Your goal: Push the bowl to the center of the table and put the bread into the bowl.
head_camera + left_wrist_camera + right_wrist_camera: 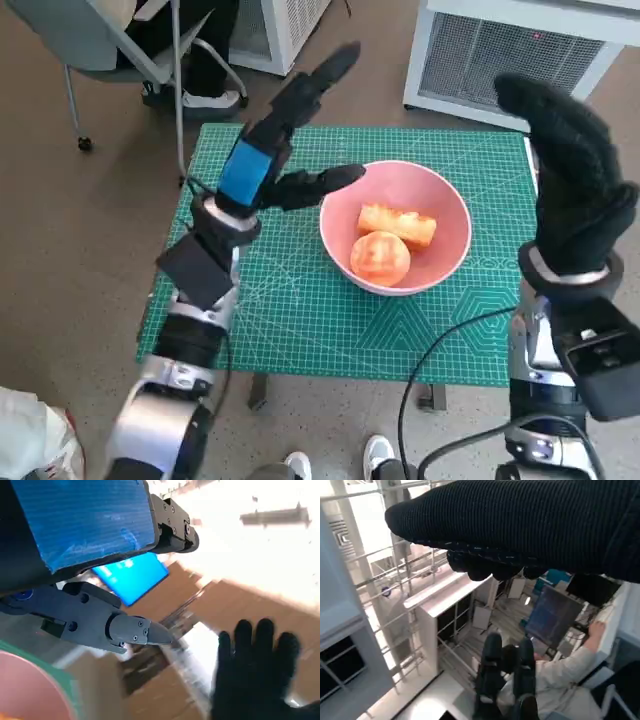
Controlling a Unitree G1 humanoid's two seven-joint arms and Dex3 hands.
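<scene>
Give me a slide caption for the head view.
Both hands, left and right, raised empty; bread in pink bowl.

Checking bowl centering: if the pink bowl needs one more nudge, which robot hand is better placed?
Left, probably. The left robot hand is open beside the pink bowl rim, well above the table; the right robot hand is raised off to the side.

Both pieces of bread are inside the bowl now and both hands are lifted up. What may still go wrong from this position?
1. The left hand hangs open just beside the pink bowl; lowering or swinging it carelessly may knock the rim and shift the bowl.
2. The bowl sits toward the right half of the green mat, so it might not count as centred.
3. The right hand is raised at the table's right edge and may clip that edge when lowered.
</scene>
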